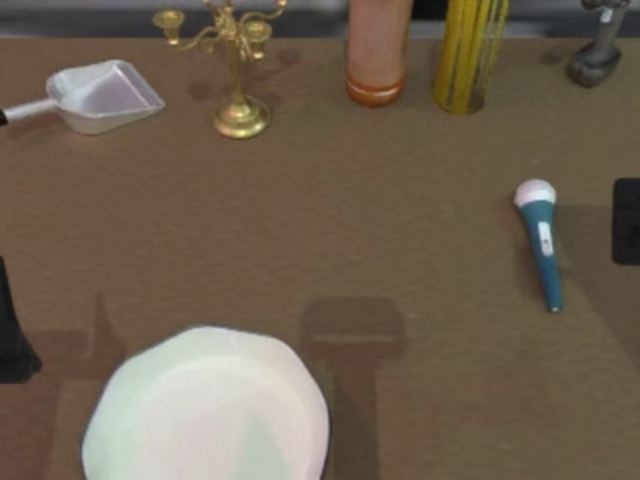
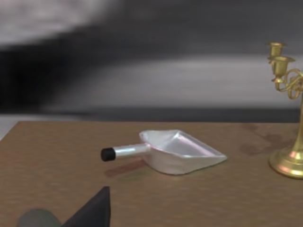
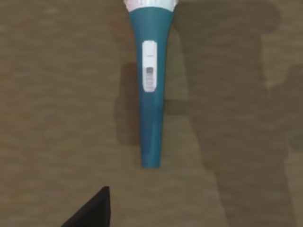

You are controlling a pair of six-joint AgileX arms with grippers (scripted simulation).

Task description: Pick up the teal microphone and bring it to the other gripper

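Note:
The teal microphone (image 1: 540, 240) lies flat on the brown table at the right, its whitish-pink head toward the back and its handle tip toward the front. In the right wrist view the microphone (image 3: 150, 94) shows its white switch patch facing up. My right gripper (image 1: 626, 222) hovers at the table's right edge, just right of the microphone and apart from it. One black finger (image 3: 97, 210) shows, with bare table beside it, so the gripper is open and empty. My left gripper (image 1: 12, 330) is parked at the left edge, also open, with one finger (image 2: 94, 210) in sight.
Along the back stand a white scoop (image 1: 100, 95), a gold candelabra (image 1: 238, 70), an orange-pink cylinder (image 1: 377, 50), a tall yellow cylinder (image 1: 468, 55) and a grey tool (image 1: 598, 50). A white plate (image 1: 205, 410) sits at the front left.

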